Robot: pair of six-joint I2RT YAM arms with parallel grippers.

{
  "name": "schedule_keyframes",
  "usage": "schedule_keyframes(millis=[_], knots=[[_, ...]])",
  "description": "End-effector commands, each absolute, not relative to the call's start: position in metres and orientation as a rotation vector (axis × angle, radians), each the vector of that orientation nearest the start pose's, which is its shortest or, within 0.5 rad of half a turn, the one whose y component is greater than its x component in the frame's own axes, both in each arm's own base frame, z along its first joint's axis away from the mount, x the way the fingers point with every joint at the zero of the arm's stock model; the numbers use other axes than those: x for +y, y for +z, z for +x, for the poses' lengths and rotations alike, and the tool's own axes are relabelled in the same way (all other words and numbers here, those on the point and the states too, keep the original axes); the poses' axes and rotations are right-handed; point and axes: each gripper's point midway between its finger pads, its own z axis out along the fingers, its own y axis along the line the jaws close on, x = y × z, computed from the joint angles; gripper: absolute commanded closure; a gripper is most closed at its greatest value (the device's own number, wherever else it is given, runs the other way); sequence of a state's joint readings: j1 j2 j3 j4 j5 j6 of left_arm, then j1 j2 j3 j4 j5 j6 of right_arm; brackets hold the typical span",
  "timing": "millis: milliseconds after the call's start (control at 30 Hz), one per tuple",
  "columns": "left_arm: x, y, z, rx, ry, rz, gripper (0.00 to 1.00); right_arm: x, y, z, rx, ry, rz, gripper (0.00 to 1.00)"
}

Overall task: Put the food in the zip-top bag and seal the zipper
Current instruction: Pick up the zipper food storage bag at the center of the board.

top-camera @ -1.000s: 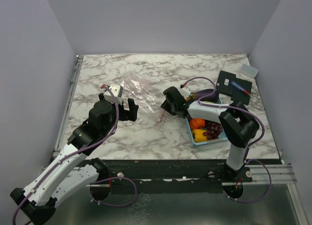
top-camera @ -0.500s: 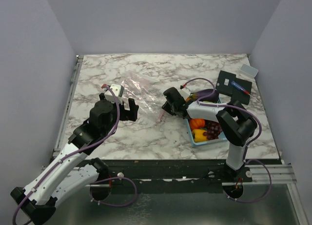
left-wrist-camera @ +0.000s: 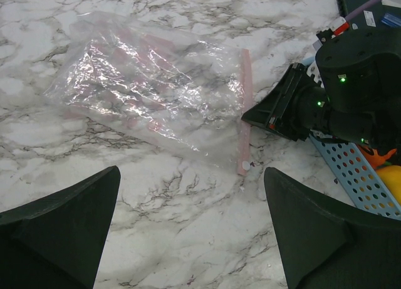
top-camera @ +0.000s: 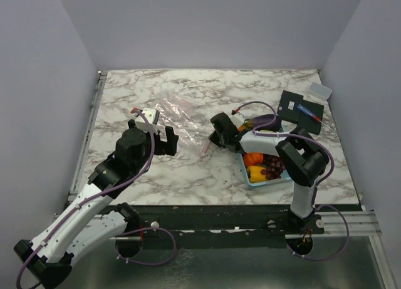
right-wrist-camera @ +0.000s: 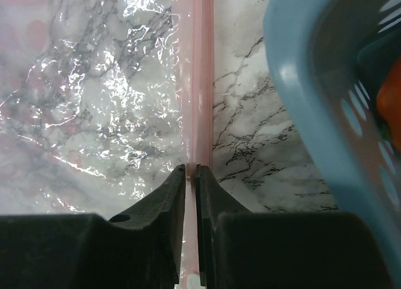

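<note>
I had the zipper [right-wrist-camera: 202,82] pinched in my right gripper [right-wrist-camera: 190,171].
The zip-top bag [left-wrist-camera: 144,82] lay flat on the marble table [left-wrist-camera: 156,198], near the blue basket [left-wrist-camera: 351,176] that held the food [top-camera: 262,165]; my left gripper [left-wrist-camera: 191,176] hung above it, jaws spread wide.

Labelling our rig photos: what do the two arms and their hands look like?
The left arm and right arm have white and black links with purple cables alongside. The left hand and right hand have black wedge-shaped fingers.
</note>
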State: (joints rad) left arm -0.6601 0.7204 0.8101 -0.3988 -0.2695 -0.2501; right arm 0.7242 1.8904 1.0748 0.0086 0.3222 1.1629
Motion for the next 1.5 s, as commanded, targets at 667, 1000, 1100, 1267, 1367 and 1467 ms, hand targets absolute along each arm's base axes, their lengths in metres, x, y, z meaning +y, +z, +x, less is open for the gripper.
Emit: schedule_keyframes(millis=[667, 1000, 1100, 1267, 1367, 1467], knots=[[-0.14, 0.248, 0.248, 1.898, -0.337, 0.195, 0.01, 0.293, 0.061, 0.368, 2.193, 0.62, 0.536, 0.99], [-0.139, 0.258, 0.256, 1.894, -0.321, 0.156, 0.01, 0.301, 0.097, 0.355, 2.152, 0.625, 0.33, 1.0], [-0.144, 0.269, 0.259, 1.893, -0.329, 0.159, 0.01, 0.306, 0.11, 0.348, 2.131, 0.625, 0.269, 0.99], [-0.153, 0.285, 0.268, 1.919, -0.313, 0.204, 0.01, 0.317, 0.126, 0.334, 2.11, 0.626, 0.181, 0.99], [-0.157, 0.286, 0.273, 1.96, -0.287, 0.237, 0.01, 0.321, 0.135, 0.326, 2.087, 0.599, 0.135, 1.0], [-0.16, 0.287, 0.278, 1.998, -0.26, 0.258, 0.01, 0.327, 0.144, 0.317, 2.056, 0.578, 0.079, 0.99]])
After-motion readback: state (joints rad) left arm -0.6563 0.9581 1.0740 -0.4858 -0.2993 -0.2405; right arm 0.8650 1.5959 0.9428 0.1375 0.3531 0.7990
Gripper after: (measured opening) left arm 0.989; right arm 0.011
